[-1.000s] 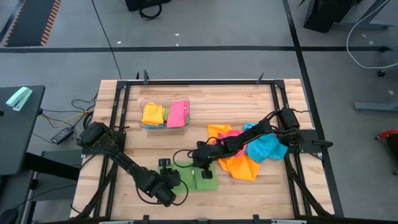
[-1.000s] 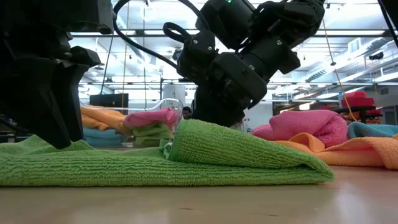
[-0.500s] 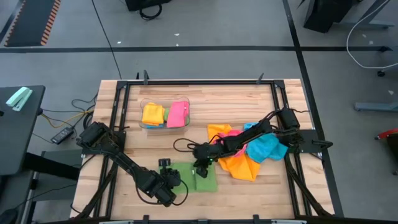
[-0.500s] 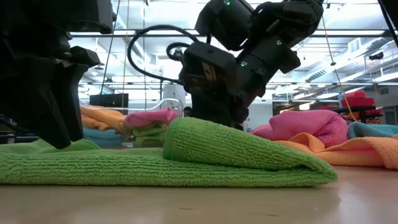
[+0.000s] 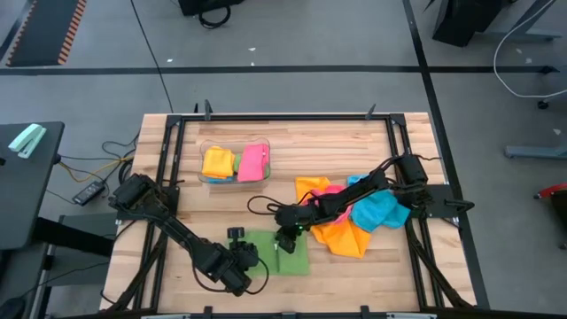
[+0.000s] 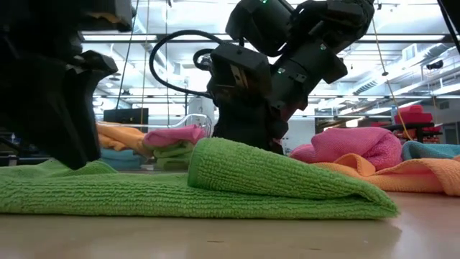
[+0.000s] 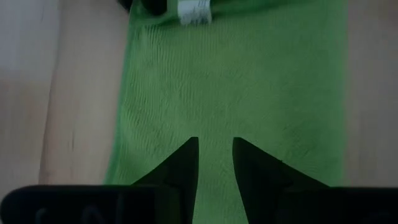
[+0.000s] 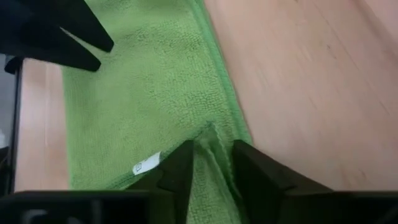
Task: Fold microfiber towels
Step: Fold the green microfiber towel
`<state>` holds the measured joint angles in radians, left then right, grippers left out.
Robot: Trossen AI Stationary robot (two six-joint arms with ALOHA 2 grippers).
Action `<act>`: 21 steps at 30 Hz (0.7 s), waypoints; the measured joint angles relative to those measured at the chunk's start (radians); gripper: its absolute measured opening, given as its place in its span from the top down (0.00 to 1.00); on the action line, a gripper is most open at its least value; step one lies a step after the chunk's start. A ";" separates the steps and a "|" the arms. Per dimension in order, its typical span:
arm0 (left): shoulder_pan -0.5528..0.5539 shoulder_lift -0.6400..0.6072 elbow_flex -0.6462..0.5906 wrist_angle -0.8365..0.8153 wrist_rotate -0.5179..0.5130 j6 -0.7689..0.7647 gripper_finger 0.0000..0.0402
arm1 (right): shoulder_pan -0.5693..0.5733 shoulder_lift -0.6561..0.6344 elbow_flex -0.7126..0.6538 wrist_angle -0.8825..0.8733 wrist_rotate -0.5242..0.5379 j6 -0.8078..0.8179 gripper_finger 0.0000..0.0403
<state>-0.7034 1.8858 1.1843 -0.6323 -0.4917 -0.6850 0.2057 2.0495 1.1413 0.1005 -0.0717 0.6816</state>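
Note:
A green microfiber towel [image 5: 290, 255] lies on the table near its front edge, with its right part folded over into a thicker upper layer [image 6: 273, 173]. My left gripper [image 7: 215, 149] comes down on the towel's left part [image 6: 43, 183], its fingers a little apart. My right gripper [image 8: 212, 158] stands open at the folded layer's far edge. A raised pucker of green cloth [image 8: 210, 138] sits between its fingers, and a white tag [image 8: 146, 165] shows beside them. Whether the right fingers touch the cloth, I cannot tell. My left gripper sets its fingertips [image 7: 188, 152] on the flat lower layer at the towel's left part [image 7: 214, 121], slanting down from the table's near left. The cloth lies flat on the table under them and nothing is pinched between them.
A clear bin [image 5: 205, 177] at the back left holds folded yellow and pink towels. A loose heap of orange, pink and blue towels [image 5: 354, 221] lies at the right, under my right arm. Bare wood [image 5: 372, 279] is free along the front right.
My right gripper has rolled about its wrist while staying in place at the fold. The towel's upper layer, crumpled and raised at its left edge a second ago, now lies smooth and rounded on the lower layer.

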 joint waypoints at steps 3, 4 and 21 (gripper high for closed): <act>0.000 0.000 0.000 0.033 -0.009 0.003 0.73 | -0.006 -0.016 0.000 -0.031 -0.032 0.000 0.60; 0.000 0.000 0.000 0.039 -0.009 0.003 0.73 | -0.008 -0.022 0.000 -0.038 -0.033 -0.003 0.58; 0.006 0.000 0.000 0.083 -0.024 0.001 0.73 | 0.027 -0.176 -0.002 -0.181 -0.001 -0.244 0.50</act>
<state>-0.6975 1.8858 1.1839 -0.5494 -0.5160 -0.6838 0.2330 1.8734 1.1389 -0.0802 -0.0725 0.4373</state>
